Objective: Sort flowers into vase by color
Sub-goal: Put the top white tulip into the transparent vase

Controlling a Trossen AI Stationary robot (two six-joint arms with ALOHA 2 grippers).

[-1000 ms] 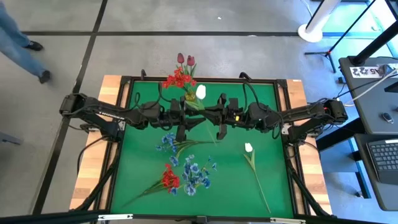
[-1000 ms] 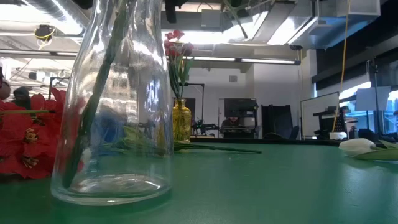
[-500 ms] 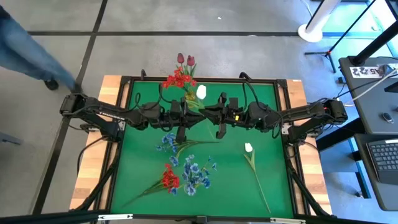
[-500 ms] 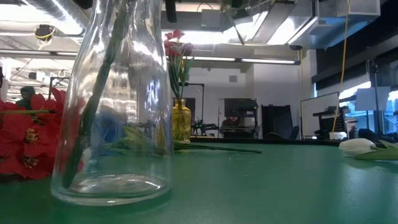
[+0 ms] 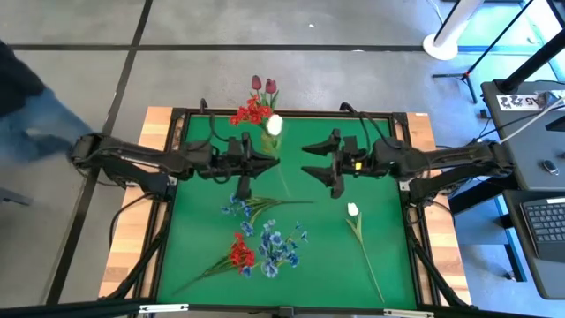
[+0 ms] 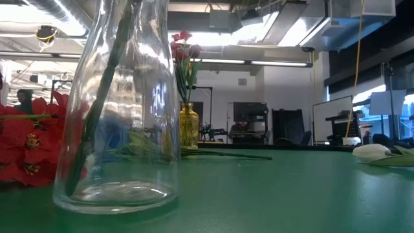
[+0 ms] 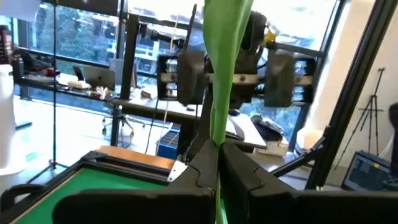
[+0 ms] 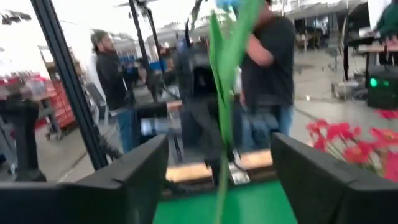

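A white tulip (image 5: pixel 274 124) on a thin green stem hangs over the table's middle, and my left gripper (image 5: pixel 272 159) is shut on that stem. My right gripper (image 5: pixel 307 159) stands open just to the right of it, facing the left one; in the right wrist view the stem (image 8: pixel 221 118) rises between its spread fingers without touching them. At the far edge an amber vase (image 6: pixel 188 126) holds red and dark pink flowers (image 5: pixel 254 108). A clear glass vase (image 6: pixel 116 129) with a green stem inside stands near the front. My left gripper pinches the tulip's green stem and leaf (image 7: pixel 219 127) between its two shut fingers, below the bud. The fingers lie level, coming from the table's left, across the stem. The flower is held clear of the table, bud toward the far edge, stem end slanting toward the near side.
On the green mat lie another white tulip (image 5: pixel 353 210) at the right, blue sprays (image 5: pixel 238 203) (image 5: pixel 282 247) and a red cluster (image 5: pixel 241 253) toward the near left. A person walks on the floor left of the table; people show beyond it in the right wrist view.
My right gripper has opened, let go of the white tulip's stem and drawn back toward the table's right edge. The tulip stays with my left gripper, which has moved slightly toward the left; the bud has shifted a little left and toward the far edge.
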